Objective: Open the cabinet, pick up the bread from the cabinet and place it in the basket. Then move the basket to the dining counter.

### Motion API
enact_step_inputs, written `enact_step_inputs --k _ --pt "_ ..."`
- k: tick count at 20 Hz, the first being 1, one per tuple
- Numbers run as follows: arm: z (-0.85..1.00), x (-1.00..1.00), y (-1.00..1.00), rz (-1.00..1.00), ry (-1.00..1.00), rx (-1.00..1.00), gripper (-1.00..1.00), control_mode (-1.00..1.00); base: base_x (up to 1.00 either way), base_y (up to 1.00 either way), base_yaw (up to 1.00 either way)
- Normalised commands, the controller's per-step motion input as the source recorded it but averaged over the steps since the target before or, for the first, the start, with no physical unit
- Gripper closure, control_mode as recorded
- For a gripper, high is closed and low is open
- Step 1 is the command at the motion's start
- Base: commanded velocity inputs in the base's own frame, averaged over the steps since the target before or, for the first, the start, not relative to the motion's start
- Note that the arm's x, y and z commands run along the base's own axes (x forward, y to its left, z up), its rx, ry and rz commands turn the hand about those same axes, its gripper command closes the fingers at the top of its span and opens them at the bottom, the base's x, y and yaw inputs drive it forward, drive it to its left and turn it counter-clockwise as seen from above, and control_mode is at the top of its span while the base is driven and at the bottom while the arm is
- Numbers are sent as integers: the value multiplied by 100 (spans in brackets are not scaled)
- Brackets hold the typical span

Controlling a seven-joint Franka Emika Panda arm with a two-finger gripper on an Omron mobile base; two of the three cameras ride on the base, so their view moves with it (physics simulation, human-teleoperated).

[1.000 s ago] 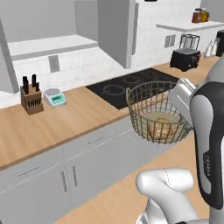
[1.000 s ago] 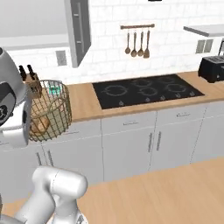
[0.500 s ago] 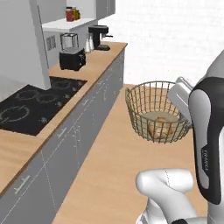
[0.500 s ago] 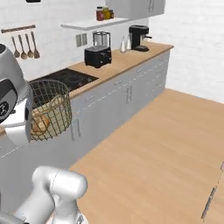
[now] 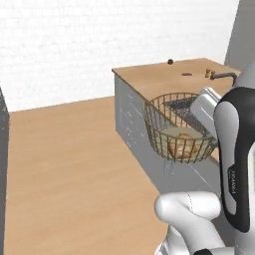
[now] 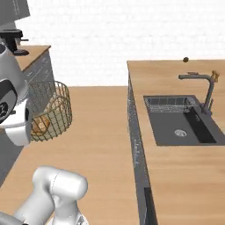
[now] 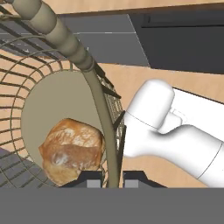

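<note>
Basket [image 5: 177,130] is held up off the floor by the gripper [image 7: 106,181], carried in the air beside the dining counter [image 5: 159,78]. In the hand view the two fingertips [image 7: 89,180] sit close together with the basket's rim wire running straight down between them, so the fingers are pinched narrow on the rim. The basket body hangs away from the fingers, its flat base facing the camera.

Bread [image 7: 72,151] lies inside the basket on that base, just beside the gripped rim wire and right above the left-hand fingertip in the hand view, not touched by either finger. From the left base view the bread [image 5: 183,145] rests at the basket bottom; the right base view shows it [image 6: 40,125] low in the basket [image 6: 49,110] too.

The basket is near the dining counter's long edge, level with the sink [image 6: 180,118], not resting on the counter. Faucet [image 6: 203,90] stands at the sink's far side. Wood floor [image 5: 69,164] lies below the basket.
</note>
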Motion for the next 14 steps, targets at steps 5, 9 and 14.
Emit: enact_step_inputs --k 5,9,14 --pt "0 0 0 0 0 0 100 100 0 9 -100" --pt "0 0 0 0 0 0 100 100 0 45 -90" --pt "0 0 0 0 0 0 100 100 0 48 -87"
